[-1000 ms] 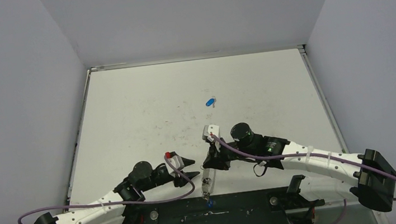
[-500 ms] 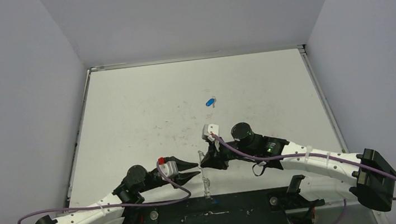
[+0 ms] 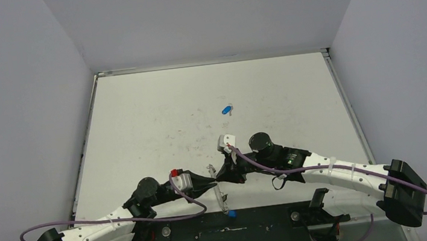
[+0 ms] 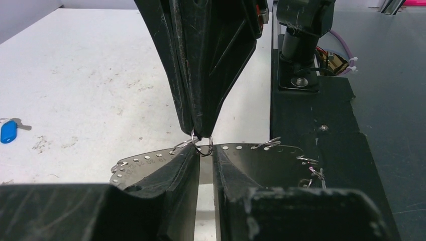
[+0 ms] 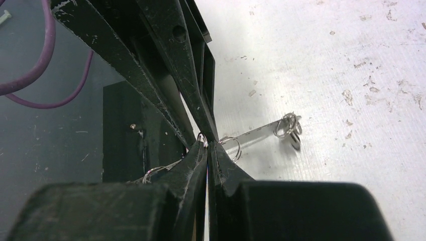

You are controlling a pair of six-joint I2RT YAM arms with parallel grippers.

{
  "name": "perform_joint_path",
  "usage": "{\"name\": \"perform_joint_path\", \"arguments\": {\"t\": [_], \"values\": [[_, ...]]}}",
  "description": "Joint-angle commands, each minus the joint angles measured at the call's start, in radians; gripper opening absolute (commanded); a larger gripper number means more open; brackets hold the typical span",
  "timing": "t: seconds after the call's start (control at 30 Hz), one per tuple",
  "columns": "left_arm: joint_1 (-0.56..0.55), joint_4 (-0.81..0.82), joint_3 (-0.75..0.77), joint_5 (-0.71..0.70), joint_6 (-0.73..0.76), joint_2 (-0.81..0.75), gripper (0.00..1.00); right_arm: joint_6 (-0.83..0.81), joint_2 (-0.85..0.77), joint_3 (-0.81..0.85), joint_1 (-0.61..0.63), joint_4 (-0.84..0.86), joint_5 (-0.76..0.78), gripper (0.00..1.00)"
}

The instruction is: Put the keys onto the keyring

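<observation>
From above, the left hand and right hand meet tip to tip at the table's 6 o'clock edge, the keyring slanting between them with a blue key at its near end and a loose blue key toward 12. Left wrist: the left hand's fingers, a thin slot apart, close in on a small loop on the keyring's rim, with the right hand clamped on it from 12 o'clock. Right wrist: only the right hand's tips squeeze that loop, the keyring edge-on toward 3.
</observation>
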Motion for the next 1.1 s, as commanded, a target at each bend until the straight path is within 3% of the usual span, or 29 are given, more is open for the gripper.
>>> {"name": "perform_joint_path", "arguments": {"t": [0.0, 0.23, 0.33, 0.73, 0.93, 0.97, 1.07], "values": [[-0.005, 0.084, 0.024, 0.028, -0.027, 0.010, 0.17, -0.001, 0.007, 0.007, 0.010, 0.088, -0.024, 0.00], [-0.005, 0.085, 0.037, 0.021, -0.043, 0.033, 0.30, -0.008, 0.014, 0.010, 0.018, 0.086, -0.026, 0.00], [-0.005, 0.088, 0.039, 0.017, -0.045, 0.035, 0.32, -0.009, 0.014, 0.009, 0.020, 0.085, -0.026, 0.00], [-0.006, 0.080, 0.036, 0.015, -0.081, 0.030, 0.00, -0.018, 0.017, 0.009, 0.020, 0.074, -0.021, 0.00], [-0.005, 0.045, 0.048, 0.002, -0.095, 0.025, 0.00, -0.017, 0.016, 0.007, 0.020, 0.071, -0.005, 0.00], [-0.005, 0.045, 0.049, 0.002, -0.097, 0.024, 0.00, -0.014, 0.016, 0.007, 0.020, 0.071, 0.000, 0.03], [-0.005, 0.045, 0.048, 0.001, -0.095, 0.024, 0.00, -0.002, 0.012, 0.011, 0.020, 0.076, 0.023, 0.31]]}}
